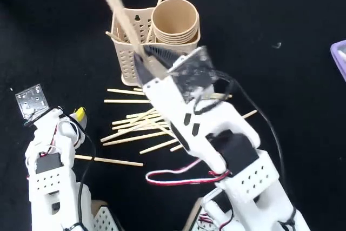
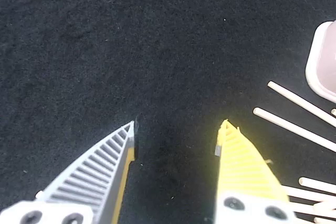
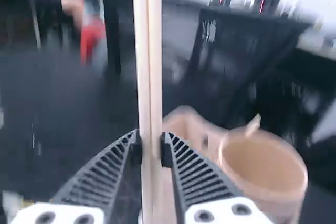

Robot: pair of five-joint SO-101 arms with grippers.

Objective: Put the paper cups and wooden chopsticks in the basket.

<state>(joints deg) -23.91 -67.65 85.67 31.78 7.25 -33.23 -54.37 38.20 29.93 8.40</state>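
A beige slotted basket (image 1: 125, 52) stands at the back of the black table, with stacked paper cups (image 1: 174, 21) in its right half and a few chopsticks (image 1: 159, 1) sticking out. My right gripper (image 1: 145, 60) hangs just in front of the basket, shut on a pair of wooden chopsticks (image 1: 116, 4) that points up and away over the basket. In the right wrist view the held chopsticks (image 3: 147, 61) stand upright between the fingers (image 3: 181, 163), with the cups (image 3: 261, 174) beyond. Several loose chopsticks (image 1: 135, 128) lie scattered on the table. My left gripper (image 2: 176, 129) is open, low over bare cloth.
A lone chopstick (image 1: 108, 160) lies near the left arm's base (image 1: 51, 177). A purple container edge (image 1: 339, 55) shows at the far right. A small metal plate (image 1: 32, 100) sits by the left arm. Loose chopstick ends (image 2: 294, 114) lie beside the left gripper.
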